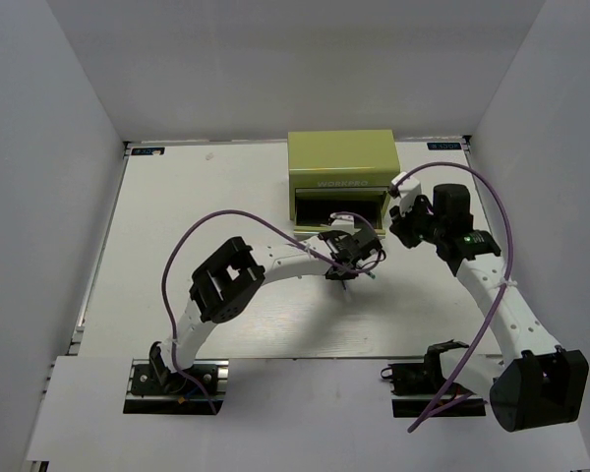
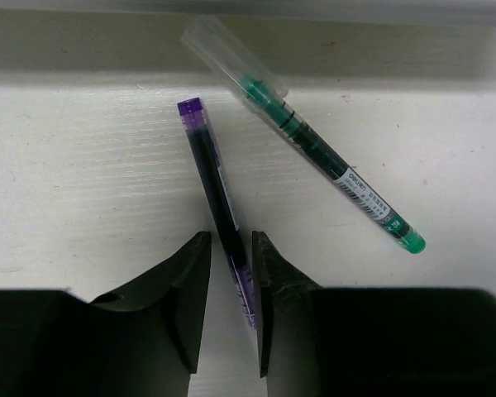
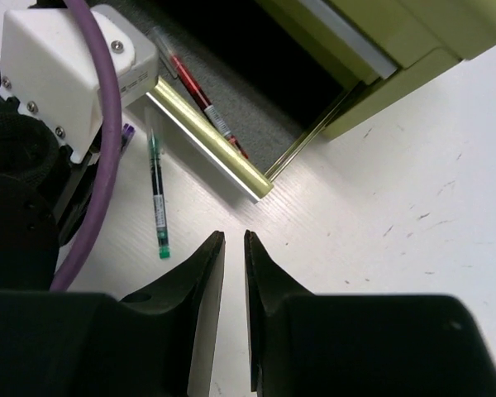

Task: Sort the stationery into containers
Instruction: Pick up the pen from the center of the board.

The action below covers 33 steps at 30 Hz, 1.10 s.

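Note:
A dark purple pen [image 2: 215, 182] lies on the white table, its lower end between my left gripper's [image 2: 230, 238] fingers. The right finger touches it and a slit of table shows on the left, so the gripper is open around it. Beside it lies a green-tipped pen [image 2: 331, 165] with a clear cap, also seen from the right wrist [image 3: 157, 203]. The olive-green chest [image 1: 342, 157] has its lower drawer [image 3: 211, 136] pulled out, with a red pen [image 3: 202, 99] inside. My right gripper [image 3: 234, 236] hovers near the drawer's front corner, narrowly open and empty.
The left arm's white camera housing [image 3: 74, 66] and purple cable [image 3: 99, 124] crowd the space left of the drawer. From above, both grippers [image 1: 346, 258] [image 1: 401, 224] sit close together in front of the chest. White walls enclose the table.

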Available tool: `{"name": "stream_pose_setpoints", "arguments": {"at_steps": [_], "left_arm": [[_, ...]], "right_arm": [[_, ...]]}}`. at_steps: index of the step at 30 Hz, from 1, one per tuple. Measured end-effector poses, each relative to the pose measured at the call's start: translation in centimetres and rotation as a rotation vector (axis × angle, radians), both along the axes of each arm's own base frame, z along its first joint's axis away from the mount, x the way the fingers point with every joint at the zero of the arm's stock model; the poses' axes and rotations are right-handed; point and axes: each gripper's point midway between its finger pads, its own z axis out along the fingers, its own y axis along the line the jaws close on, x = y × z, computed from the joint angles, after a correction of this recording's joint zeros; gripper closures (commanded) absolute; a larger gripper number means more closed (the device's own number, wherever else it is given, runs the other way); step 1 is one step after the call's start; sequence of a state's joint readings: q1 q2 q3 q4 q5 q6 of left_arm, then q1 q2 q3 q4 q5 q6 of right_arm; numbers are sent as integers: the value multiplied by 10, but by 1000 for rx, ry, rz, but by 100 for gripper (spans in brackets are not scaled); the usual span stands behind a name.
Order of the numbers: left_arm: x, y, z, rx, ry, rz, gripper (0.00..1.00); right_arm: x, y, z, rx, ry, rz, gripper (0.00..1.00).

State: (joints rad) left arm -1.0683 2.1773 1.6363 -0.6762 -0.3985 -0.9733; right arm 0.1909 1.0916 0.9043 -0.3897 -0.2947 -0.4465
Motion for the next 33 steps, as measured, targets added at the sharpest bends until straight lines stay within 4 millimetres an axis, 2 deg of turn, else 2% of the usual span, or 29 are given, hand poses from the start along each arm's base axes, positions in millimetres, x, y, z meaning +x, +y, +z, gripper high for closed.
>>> {"name": "stream_pose_setpoints", "arguments": {"at_steps": [1, 7, 12, 13, 20, 22, 24, 28, 31, 33], "left_arm": [[0, 1, 0, 9, -4, -4, 68], [-4, 10, -5, 40, -12, -24, 86], [-15, 25, -2, 30, -25, -40, 97], [-19, 32, -1, 36, -24, -54, 100], [-68, 70, 8, -7, 9, -312, 100], [-73, 74, 23, -34, -16, -399, 100], [-69, 68, 48, -75, -89, -485, 100], [-43, 52, 104, -115, -291, -654, 100], [-20, 39, 130, -95, -392, -754, 100], [-4, 31, 141, -72, -443, -823, 100]], "right_arm": [[-2, 0, -2, 3, 7, -1, 78], [-9, -2, -7, 23, 20, -9, 75], [-16, -2, -11, 35, 30, 1, 60], [-19, -1, -15, 38, 43, 9, 58], [-47, 4, -46, 39, 131, 77, 55], [-53, 4, -51, 35, 140, 94, 55], [-56, 5, -54, 33, 145, 108, 55], [-60, 6, -59, 21, 147, 140, 55], [-64, 6, -64, 9, 145, 169, 55], [-66, 7, -67, 1, 144, 191, 55]]}}
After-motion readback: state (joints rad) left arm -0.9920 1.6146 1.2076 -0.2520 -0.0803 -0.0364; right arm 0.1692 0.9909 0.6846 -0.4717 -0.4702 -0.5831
